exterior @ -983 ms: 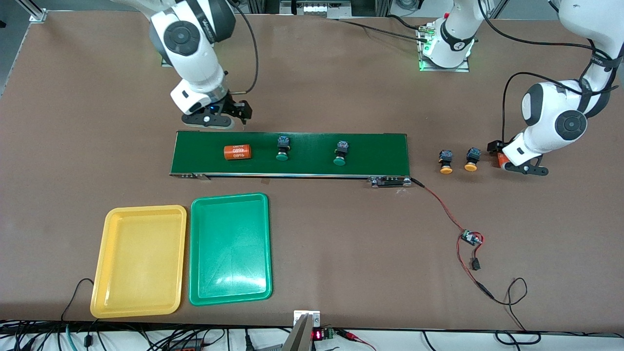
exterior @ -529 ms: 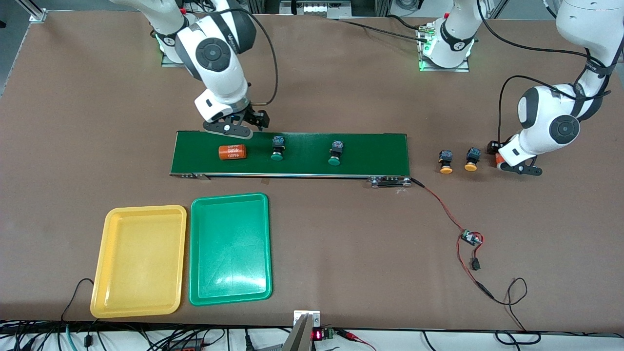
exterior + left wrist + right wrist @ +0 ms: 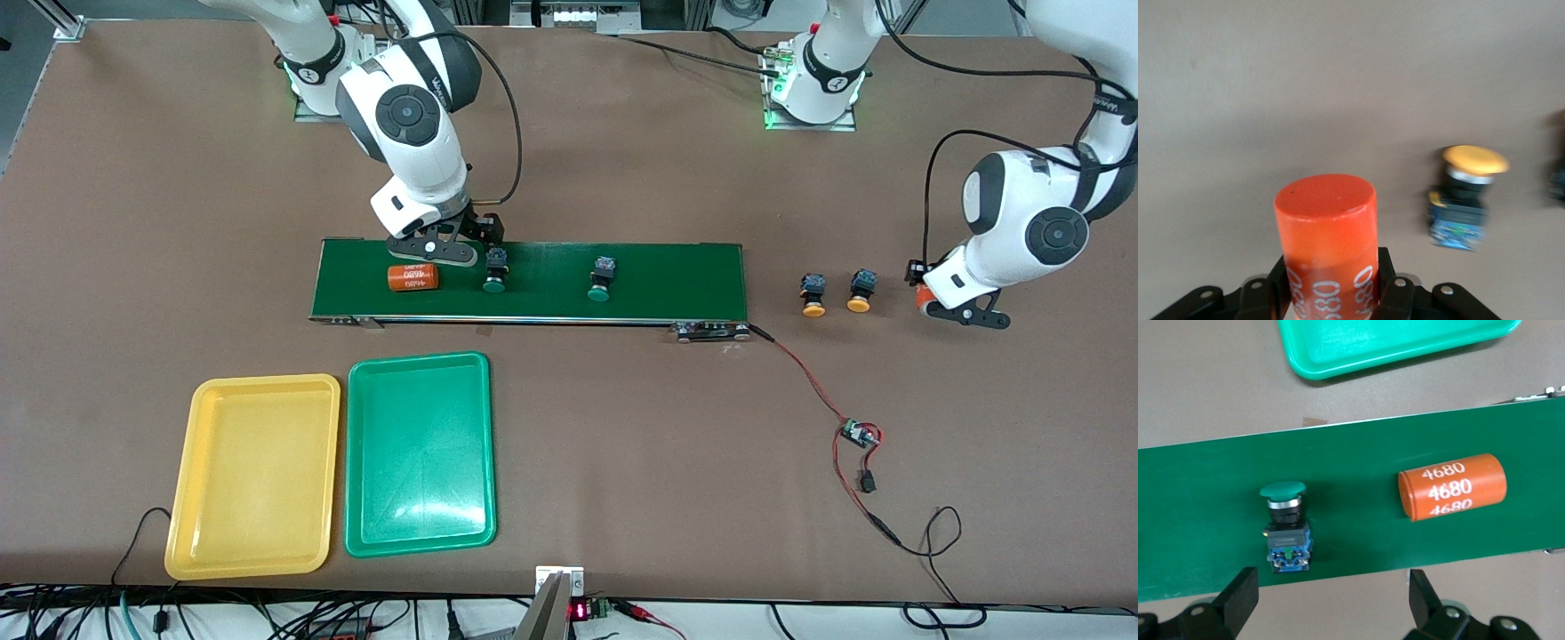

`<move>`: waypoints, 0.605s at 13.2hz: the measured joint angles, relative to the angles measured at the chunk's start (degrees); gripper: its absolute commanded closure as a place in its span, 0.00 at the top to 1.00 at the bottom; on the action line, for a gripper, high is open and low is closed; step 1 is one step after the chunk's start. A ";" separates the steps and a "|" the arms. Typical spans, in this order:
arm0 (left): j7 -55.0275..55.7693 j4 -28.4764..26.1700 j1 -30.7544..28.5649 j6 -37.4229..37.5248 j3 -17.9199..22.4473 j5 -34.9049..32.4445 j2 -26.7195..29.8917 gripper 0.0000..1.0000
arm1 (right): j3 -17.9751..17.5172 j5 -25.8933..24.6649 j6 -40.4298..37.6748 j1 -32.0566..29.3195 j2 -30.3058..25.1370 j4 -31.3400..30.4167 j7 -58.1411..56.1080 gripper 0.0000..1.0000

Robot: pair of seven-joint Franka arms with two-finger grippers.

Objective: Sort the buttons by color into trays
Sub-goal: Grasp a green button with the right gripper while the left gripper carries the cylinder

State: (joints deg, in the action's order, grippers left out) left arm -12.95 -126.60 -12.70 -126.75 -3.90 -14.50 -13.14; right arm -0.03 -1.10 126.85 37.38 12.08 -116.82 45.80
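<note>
Over at the left arm's end of the table, the left gripper (image 3: 944, 304) is clamped onto an orange cylinder (image 3: 1327, 245) with white print, its fingers (image 3: 1390, 288) pressed against both sides, and it is lifted off the tabletop next to the two yellow buttons. The right gripper (image 3: 456, 246) hangs over the conveyor belt (image 3: 662, 280) with its jaws spread wide and nothing in them; in the right wrist view one green button (image 3: 1286, 525) sits right between the fingertips' line, with a second orange cylinder (image 3: 1452, 486) lying on its side just beside it on the belt.

Surface is a plain brown table (image 3: 622, 427), with a red wire (image 3: 805, 372) running off the belt's end to a little circuit board (image 3: 859, 434).

Buttons have dark bodies and round mushroom caps. Both green ones (image 3: 601, 277) lie on the belt, well apart. The two yellow buttons (image 3: 812, 295) lie side by side on the bare table. The yellow tray (image 3: 191, 462) and green tray (image 3: 356, 462) sit next to each other, nearer the front camera than the belt.
</note>
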 measured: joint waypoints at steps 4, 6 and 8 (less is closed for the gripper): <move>-5.02 6.53 0.68 10.11 -12.30 0.22 1.36 0.24 | 0.07 0.00 3.55 -0.03 3.97 -0.01 0.00 1.00; -9.65 6.62 1.22 10.30 -17.10 0.35 1.19 0.20 | 0.20 0.00 5.93 -0.16 6.51 0.01 0.00 1.00; -15.07 6.62 1.36 9.90 -22.27 2.26 0.52 0.20 | 0.31 0.00 7.58 -0.26 8.44 0.04 0.00 1.00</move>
State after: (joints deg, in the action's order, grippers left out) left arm -28.02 -119.98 -11.34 -116.86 -26.17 -12.23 -12.62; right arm 0.28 -1.10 134.43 37.12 20.52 -116.79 45.80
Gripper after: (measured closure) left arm 0.489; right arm 0.000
